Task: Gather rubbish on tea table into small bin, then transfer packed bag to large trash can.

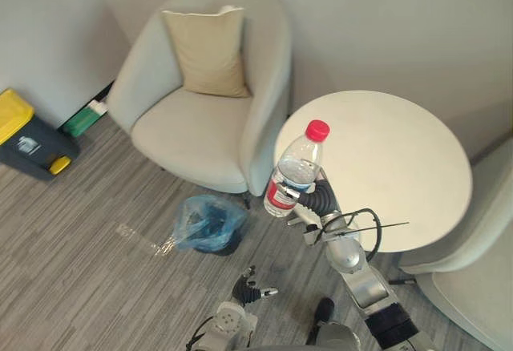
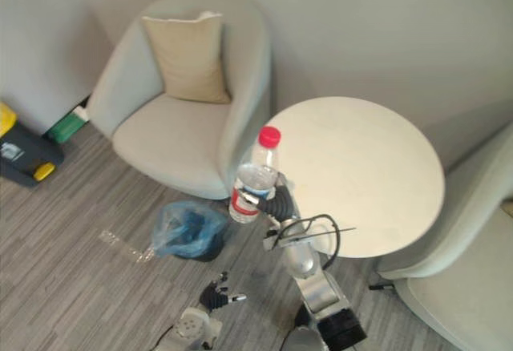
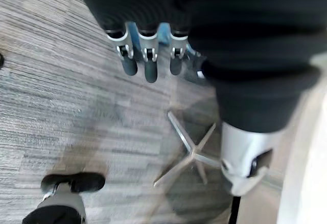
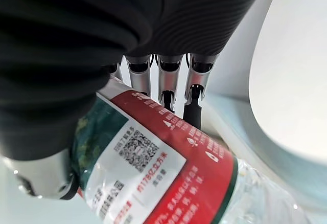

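A clear plastic bottle (image 1: pixel 295 171) with a red cap and a red-and-white label is held upright above the near left edge of the round white tea table (image 1: pixel 401 159). My right hand (image 1: pixel 317 198) is shut on the bottle, its fingers (image 4: pixel 166 88) curled round the label (image 4: pixel 153 168). The small bin (image 1: pixel 207 224), lined with a blue bag, stands on the carpet left of the table. My left hand (image 1: pixel 247 290) is held well above the floor, fingers (image 3: pixel 148 58) relaxed and holding nothing.
A pale armchair (image 1: pixel 210 86) with a beige cushion stands behind the bin. A dark large trash can (image 1: pixel 28 136) with a yellow lid sits at the far left by the wall. A second chair (image 1: pixel 473 263) is at the right. An L-shaped mark of clear tape is stuck on the carpet.
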Controlling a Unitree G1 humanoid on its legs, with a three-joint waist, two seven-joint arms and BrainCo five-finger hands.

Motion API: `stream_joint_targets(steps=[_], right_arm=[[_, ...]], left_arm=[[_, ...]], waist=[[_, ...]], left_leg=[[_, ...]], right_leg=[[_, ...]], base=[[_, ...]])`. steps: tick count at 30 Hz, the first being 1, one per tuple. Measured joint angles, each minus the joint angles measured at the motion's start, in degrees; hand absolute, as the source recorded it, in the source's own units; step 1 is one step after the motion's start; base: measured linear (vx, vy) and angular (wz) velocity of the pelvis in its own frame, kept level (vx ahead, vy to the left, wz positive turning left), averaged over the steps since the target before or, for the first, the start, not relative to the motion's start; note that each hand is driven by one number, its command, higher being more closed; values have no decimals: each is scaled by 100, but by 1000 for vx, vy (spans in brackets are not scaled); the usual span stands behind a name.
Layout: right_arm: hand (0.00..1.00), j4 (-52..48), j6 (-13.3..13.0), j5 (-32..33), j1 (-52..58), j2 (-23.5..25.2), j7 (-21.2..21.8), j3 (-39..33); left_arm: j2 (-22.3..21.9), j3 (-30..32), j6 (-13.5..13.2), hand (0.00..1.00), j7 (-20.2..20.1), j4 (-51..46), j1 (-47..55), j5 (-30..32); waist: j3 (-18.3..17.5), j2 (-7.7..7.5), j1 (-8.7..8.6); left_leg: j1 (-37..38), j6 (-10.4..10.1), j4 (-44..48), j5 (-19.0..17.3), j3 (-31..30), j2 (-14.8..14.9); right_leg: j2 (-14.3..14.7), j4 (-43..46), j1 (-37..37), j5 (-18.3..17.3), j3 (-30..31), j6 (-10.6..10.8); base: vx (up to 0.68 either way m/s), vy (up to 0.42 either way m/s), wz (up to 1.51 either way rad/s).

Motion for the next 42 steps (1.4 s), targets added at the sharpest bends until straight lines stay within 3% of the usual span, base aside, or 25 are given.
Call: stream_joint_targets(steps=[1, 3, 4, 5, 6, 7, 8, 9, 12, 13, 14, 15, 16, 18, 21, 23, 24, 26, 27, 28, 31, 37, 42], right_arm=[[100, 7, 21, -16, 188, 123, 26, 51], [100, -8, 25, -23, 309, 283, 56, 51], [100, -60, 40, -21, 345, 286, 104, 46], [100, -85, 48, -17, 362, 283, 156, 44], [100, -99, 49, -16, 384, 282, 162, 43], [100, -143, 48, -11, 454, 303, 178, 43], [100, -157, 38, -9, 462, 310, 200, 40], [100, -141, 41, -9, 452, 305, 214, 40], [100, -52, 60, 14, 439, 342, 262, -74], [100, -28, 65, 32, 528, 317, 273, -139], [100, -31, 50, 82, 567, 334, 294, -157], [100, -35, 46, 107, 586, 354, 299, -171], [100, -36, 41, 123, 666, 280, 328, -328], [100, -40, 43, 241, 744, 188, 373, -486], [100, -72, 49, 292, 788, 195, 373, -576], [100, -120, -9, 344, 795, 244, 373, -572], [100, -120, -14, 345, 747, 239, 363, -586], [100, -106, -5, 344, 700, 243, 360, -639], [100, -91, -4, 344, 688, 243, 359, -649], [100, -71, -6, 343, 686, 245, 360, -650], [100, -4, 9, 340, 705, 436, 373, -612], [100, 151, 8, 317, 719, 573, 390, -563], [100, 808, 51, 160, 699, 436, 314, -565]], left_arm=[[78, 32, 0, 0, 11, 14, 160, -3], [108, 67, -3, 0, 7, 4, 262, -8], [115, 71, -7, 0, 2, 2, 270, -4], [140, 117, -8, 0, -6, -5, 259, -2], [147, 137, -6, 0, -3, -4, 250, -5], [220, 146, -6, 0, -2, 10, 251, -6], [249, 180, -9, 0, -6, 27, 191, -6], [247, 187, -9, 0, -6, 43, 168, -6], [232, 251, 4, 0, -18, 140, 77, -6], [252, 273, 9, 0, -17, 140, 51, -5], [337, 282, 4, 0, -35, 139, 35, -3], [386, 283, 2, 0, -58, 137, 20, -2], [337, 289, 13, 0, -122, 179, -71, -1], [222, 291, -1, 0, -130, 142, -96, 2], [193, 401, 1, 0, -126, 131, -3, -1], [189, 500, 0, 0, -125, 114, 35, -3], [158, 570, 0, 0, -124, 63, 69, -4], [153, 570, 1, 0, -125, 58, 70, -4], [152, 571, 1, 0, -124, 55, 82, -4], [136, 570, 2, 0, -124, 9, 103, -4], [284, 568, 3, 0, -114, -128, 158, -5], [445, 575, 4, 0, -116, -150, 260, 2], [403, 571, 3, 0, -118, -102, 283, 4]], waist=[[-30, -87, 78], [-21, -85, 76], [-4, -61, 87], [20, -52, 85], [36, -41, 78], [82, -54, 40], [114, -195, 56], [113, -195, 85], [221, -80, -89], [284, 63, -183], [269, -56, -205], [266, -171, -214], [269, -122, -257], [290, 30, -229], [299, 48, -91], [303, 29, 2], [309, 32, 42], [338, 63, 55], [342, 82, 82], [339, 152, 90], [353, -56, 162], [334, -40, 192], [282, -51, 171]], left_leg=[[-34, 141, 156, -93, -122, -186], [-136, 299, 408, -243, -372, -358], [-225, 411, 523, -322, -561, -483], [-217, 463, 509, -344, -686, -516], [-214, 471, 511, -347, -755, -512], [-207, 510, 496, -376, -921, -478], [-150, 458, 469, -349, -947, -548], [-153, 454, 471, -350, -934, -549], [-194, 422, 391, -317, -1153, -460], [-127, 399, 298, -311, -1379, -272], [-153, 306, 308, -331, -1563, -237], [-175, 278, 350, -346, -1633, -302], [-255, 211, 519, -358, -1925, -268], [-462, 148, 884, -417, -2055, -99], [-686, 169, 1917, -434, -1843, 195], [-824, 184, 2380, -470, -1719, 286], [-816, 184, 2200, -673, -1709, 239], [-826, 241, 1676, -688, -1731, 45], [-805, 426, 1063, -480, -1772, -166], [-782, 328, 633, 167, -1916, -295], [-658, 423, 775, 138, -1872, -531], [-182, 464, 365, 108, -1808, -545], [-113, 447, -98, 348, -1750, -558]], right_leg=[[-194, 1, 133, 83, -13, -7], [-437, 223, 208, 100, 61, 9], [-578, 554, 109, 15, 634, -210], [-531, 1110, -196, -473, 1653, -927], [-434, 1259, -291, -695, 1994, -774], [81, 1595, -409, -1240, 2866, -338], [260, 1543, -376, -1480, 2796, -383], [273, 1486, -361, -1466, 2848, -362], [301, 2262, -674, -1373, 2757, -268], [608, 2305, -786, -1680, 2830, -175], [953, 1801, -675, -1706, 3007, -341], [995, 1655, -632, -1716, 3025, -354], [975, 1704, -482, -1859, 2733, -283], [1103, 1488, -238, -1904, 2498, -322], [1344, 923, 414, -1785, 2406, -484], [1378, 737, 644, -1760, 2489, -523], [1371, 713, 681, -1758, 2577, -525], [1302, 717, 709, -1758, 2721, -525], [1205, 767, 728, -1763, 2836, -514], [1211, 810, 766, -1789, 2888, -449], [1011, 717, 873, -1799, 3124, -291], [1034, 657, 1102, -1740, 3239, -221], [1051, 656, 958, -1739, 3262, -218]], base=[[-18, 342, 81], [-9, 304, 70], [-10, 250, 59], [-10, 250, 55], [-5, 71, 50], [-1, -36, 42], [3, -14, 29], [28, 14, 8], [30, -42, 28], [82, -195, 62], [76, -182, 71], [128, -214, 93], [161, -182, 95], [185, -174, 75], [153, -119, 12], [146, -83, -19], [136, -1, -29], [141, 83, -27], [124, 140, -27], [132, 155, -33], [161, 130, -13], [31, 14, -5], [-31, -25, -6]])
